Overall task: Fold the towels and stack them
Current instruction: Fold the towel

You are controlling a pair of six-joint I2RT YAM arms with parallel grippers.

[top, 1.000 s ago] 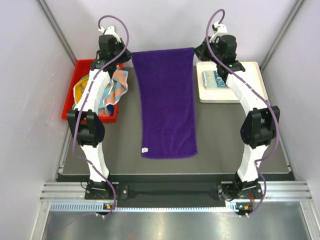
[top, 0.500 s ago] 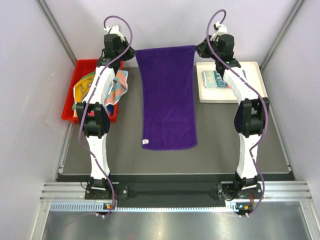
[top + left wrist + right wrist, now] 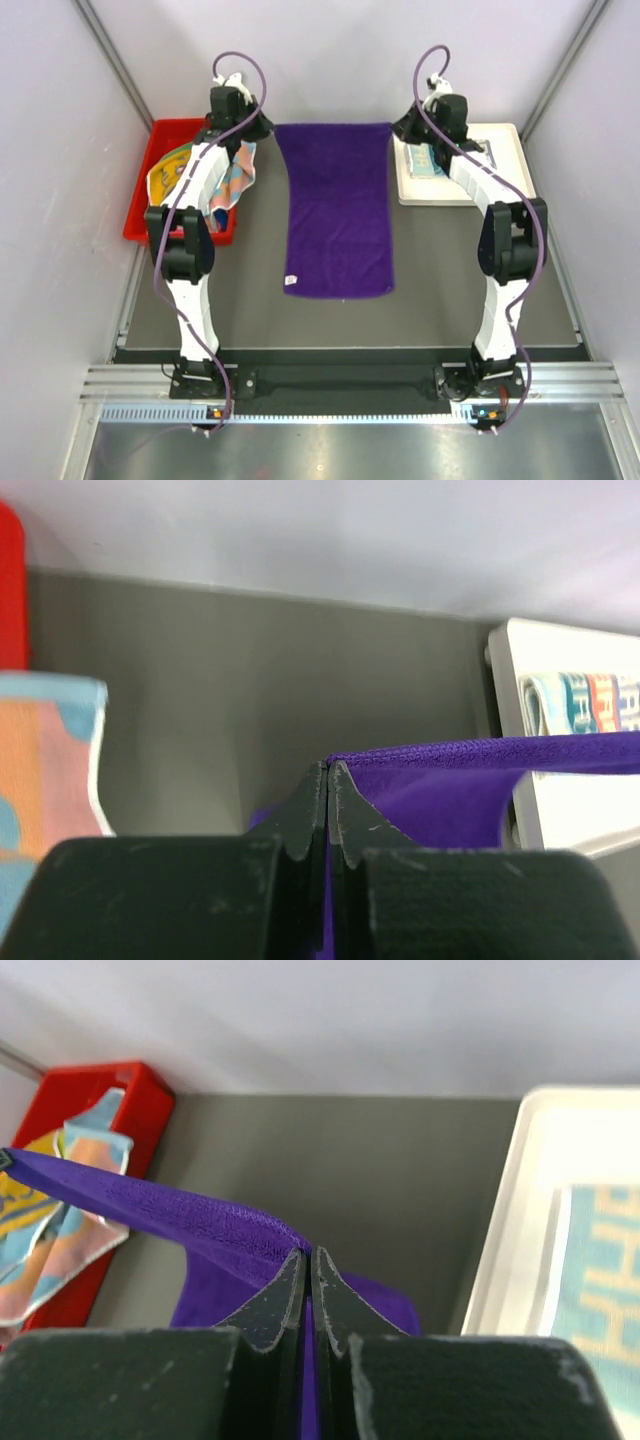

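Observation:
A deep purple towel [image 3: 336, 210] lies lengthwise on the grey mat, its far edge held up between my two grippers. My left gripper [image 3: 268, 128] is shut on the far left corner; the purple cloth [image 3: 470, 780] runs right from its tips [image 3: 328, 768]. My right gripper [image 3: 398, 128] is shut on the far right corner; the purple edge [image 3: 150, 1208] stretches left from its tips [image 3: 308, 1254]. A folded teal, orange and white lettered towel [image 3: 432, 160] lies in the white tray. Multicoloured towels [image 3: 222, 175] hang in the red bin.
The red plastic bin [image 3: 143, 200] stands at the left edge of the mat. The white shallow tray [image 3: 500, 180] stands at the right. The back wall is close behind both grippers. A small white label [image 3: 290, 280] shows at the towel's near left corner.
Both grippers moved toward the back wall and lower with the towel's far edge. The towel's near edge slid away from me along the mat.

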